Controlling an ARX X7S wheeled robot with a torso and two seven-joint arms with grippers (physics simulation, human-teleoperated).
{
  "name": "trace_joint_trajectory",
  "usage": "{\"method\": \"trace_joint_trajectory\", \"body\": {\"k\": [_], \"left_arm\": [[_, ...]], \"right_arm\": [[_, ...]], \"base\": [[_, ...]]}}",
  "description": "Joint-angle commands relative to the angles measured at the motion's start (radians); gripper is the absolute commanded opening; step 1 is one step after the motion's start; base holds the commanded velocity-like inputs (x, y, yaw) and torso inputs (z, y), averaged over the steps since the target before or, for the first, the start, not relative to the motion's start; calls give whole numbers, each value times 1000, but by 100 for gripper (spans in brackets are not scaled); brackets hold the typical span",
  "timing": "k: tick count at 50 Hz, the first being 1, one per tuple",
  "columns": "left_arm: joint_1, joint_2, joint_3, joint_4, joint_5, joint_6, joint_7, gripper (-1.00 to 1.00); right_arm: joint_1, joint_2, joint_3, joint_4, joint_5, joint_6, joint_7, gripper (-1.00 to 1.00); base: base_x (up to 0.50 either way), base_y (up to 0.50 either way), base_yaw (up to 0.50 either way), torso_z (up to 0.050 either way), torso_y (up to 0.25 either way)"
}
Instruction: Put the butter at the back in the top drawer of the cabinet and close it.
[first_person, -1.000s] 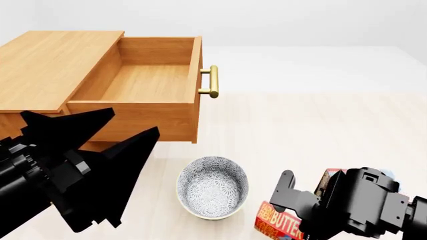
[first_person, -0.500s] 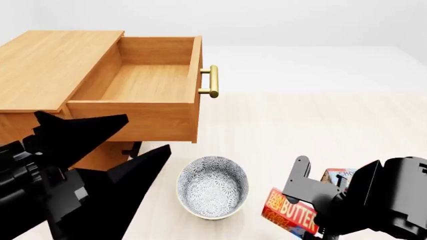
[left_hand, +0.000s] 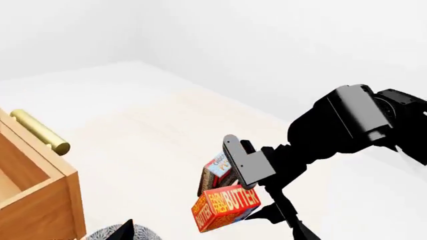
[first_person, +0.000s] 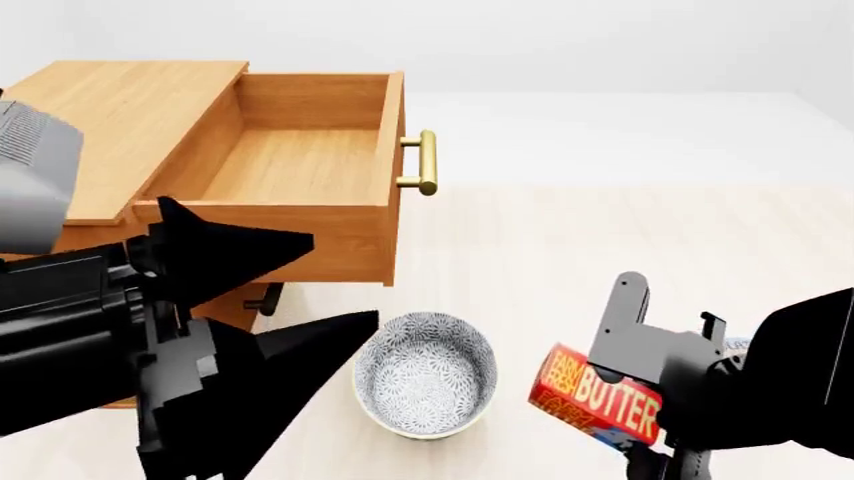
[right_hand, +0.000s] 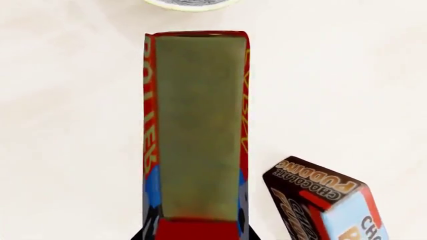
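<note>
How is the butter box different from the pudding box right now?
The butter is red-orange with yellow lettering; the pudding box is dark brown with a pale blue end. The butter is held up off the table in the right gripper; the pudding box lies on the table, untouched. In the right wrist view the butter looks longer, because it is nearer the camera. Both are small printed cartons.

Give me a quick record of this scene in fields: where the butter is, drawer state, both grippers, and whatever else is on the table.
butter: clamped in the right gripper, lifted off the table
top drawer: pulled open, nothing visible inside
cabinet: far left of the table
left gripper: open, holding nothing, in front of the cabinet
bowl: patterned, on the table between the grippers
chocolate pudding box: on the table near the butter
</note>
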Motion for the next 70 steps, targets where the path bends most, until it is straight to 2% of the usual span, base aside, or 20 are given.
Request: {"method": "trace_joint_trajectory", "body": {"k": [1,32,46,70], "left_arm": [[-93,30,87,-65,6,-81,43,100],[-231,80,212,-106,-46,-161,51,100],[-256,117,232,-102,4,-213,81,100],[-278,179,250,-131,172,-329,183,100]], "right_arm": [[99,27,33,-81,23,31,-19,-100],[272,-48,75,-115,157,86,-19,-100],[321,-82,63,-129,202,85,-11,-100],[409,-145,49,-129,301,83,16,-100]], "base": [[0,0,0,0,0],[0,0,0,0,1],[0,0,0,1,1],[0,0,0,0,1]]}}
